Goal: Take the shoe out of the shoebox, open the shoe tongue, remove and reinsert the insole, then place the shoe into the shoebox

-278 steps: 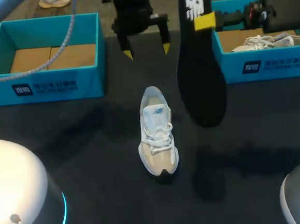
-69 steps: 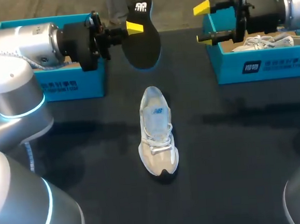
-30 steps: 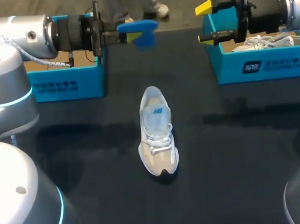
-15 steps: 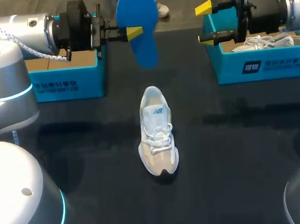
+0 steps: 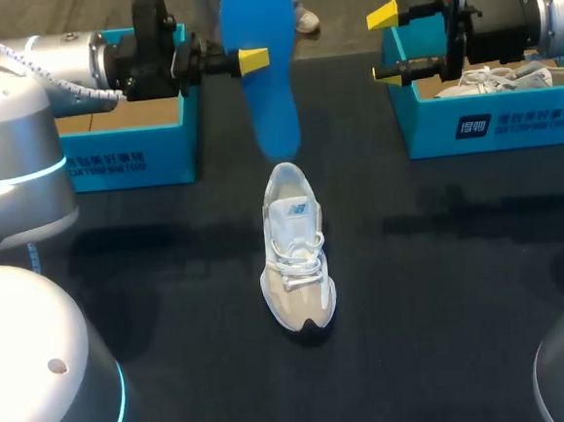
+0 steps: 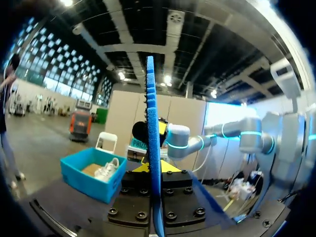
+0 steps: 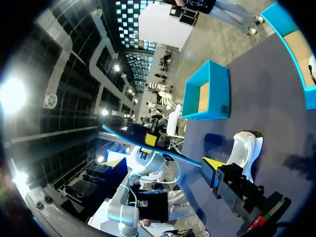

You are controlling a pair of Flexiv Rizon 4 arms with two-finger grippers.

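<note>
1. My left arm comes in from the left side, level above the far-left corner of the surface. Its hand (image 5: pixel 251 60) is clamped on the insole (image 5: pixel 262 71), one yellow tip showing against the blue.
2. The insole hangs upright from that grip, long way down, with its blue face turned to the head camera. Its lower end is above the far end of the shoe (image 5: pixel 295 249). I cannot tell whether the two touch.
3. In the left wrist view the insole is seen edge on, a thin blue strip rising straight up from between the fingers.
4. The shoe is white and pale beige. It stands on its sole at the middle of the surface, heel toward the far edge and dark toe toward the near edge. The laces are tied across the front, and the tongue lies flat behind them.
5. My right arm comes in from the right side at the far-right corner. Its hand (image 5: pixel 383 43) is wide and holds nothing. The two yellow tips stand well apart, one above the other, just beside the left wall of the right box (image 5: pixel 490 124).
6. The right box is teal and sits at the far-right corner. A second white shoe (image 5: pixel 494 79) lies inside it.
7. The left box (image 5: pixel 127 160) is also teal and sits at the far-left corner. Its brown cardboard floor shows beneath my left arm.
8. The surface (image 5: pixel 445 296) is dark.
</note>
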